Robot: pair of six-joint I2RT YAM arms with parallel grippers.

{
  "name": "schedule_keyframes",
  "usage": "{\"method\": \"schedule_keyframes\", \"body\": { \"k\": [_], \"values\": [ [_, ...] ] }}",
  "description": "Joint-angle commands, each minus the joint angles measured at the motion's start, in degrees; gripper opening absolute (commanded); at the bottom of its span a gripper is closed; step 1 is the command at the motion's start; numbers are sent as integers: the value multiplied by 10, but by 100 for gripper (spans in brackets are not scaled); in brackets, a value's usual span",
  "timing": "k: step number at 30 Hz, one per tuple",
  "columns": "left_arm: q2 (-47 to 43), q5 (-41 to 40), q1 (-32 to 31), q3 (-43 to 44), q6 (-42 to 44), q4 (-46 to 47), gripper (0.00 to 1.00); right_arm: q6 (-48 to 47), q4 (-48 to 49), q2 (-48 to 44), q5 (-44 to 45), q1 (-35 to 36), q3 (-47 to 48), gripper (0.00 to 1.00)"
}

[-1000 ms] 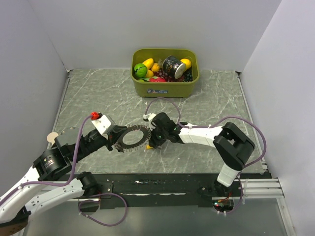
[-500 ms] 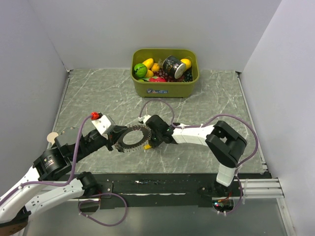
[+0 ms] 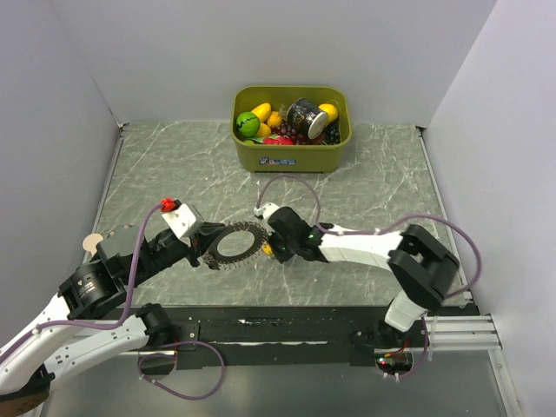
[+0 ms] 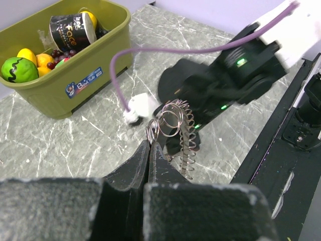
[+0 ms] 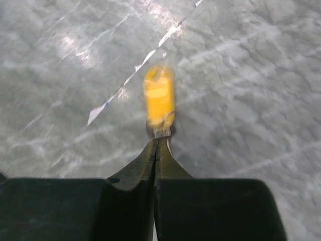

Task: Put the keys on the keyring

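My left gripper (image 3: 208,253) is shut on the keyring (image 3: 234,244), a large grey coiled metal ring held high above the table. In the left wrist view the keyring (image 4: 183,131) stands edge-on past my closed fingertips, with small wire loops (image 4: 168,118) on it. My right gripper (image 3: 272,248) is shut on a key with a yellow tag head (image 3: 268,251), near the table top, far below the keyring. In the right wrist view the yellow key (image 5: 160,97) sticks out from my closed fingertips over the marble table. No other keys are in view.
An olive-green bin (image 3: 291,149) of toy fruit and a dark can stands at the back centre; it also shows in the left wrist view (image 4: 70,83). Grey walls close in left, right and back. A black rail (image 3: 287,330) runs along the table's near edge.
My right gripper has shifted a little right, and its arm has swung out to the right. The left gripper and keyring have stayed in place.
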Motion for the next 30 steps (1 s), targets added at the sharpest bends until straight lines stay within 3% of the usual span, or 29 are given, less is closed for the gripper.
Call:
{"method": "schedule_keyframes", "body": {
  "k": [1, 8, 13, 14, 15, 20, 30],
  "values": [
    [-4, 4, 2, -1, -8, 52, 1, -16, 51, -89, 10, -4, -36, 0],
    [29, 26, 2, 2, -2, 52, 1, -51, 64, -201, 20, -11, -86, 0],
    [38, 27, 2, 6, 0, 55, 1, -42, 65, -189, 7, -15, -80, 0],
    [35, 24, 2, 6, 0, 57, 1, -38, 55, -163, -3, -16, -66, 8],
    [28, 21, 2, 6, 0, 58, 1, -34, 54, -150, -9, -15, -59, 25],
    [12, 17, 2, 13, -4, 49, 1, 3, 43, -68, -32, -15, -8, 59],
    [4, 17, 3, 11, -4, 47, 1, 68, -44, 70, 16, -15, 108, 62]
  ]
}}
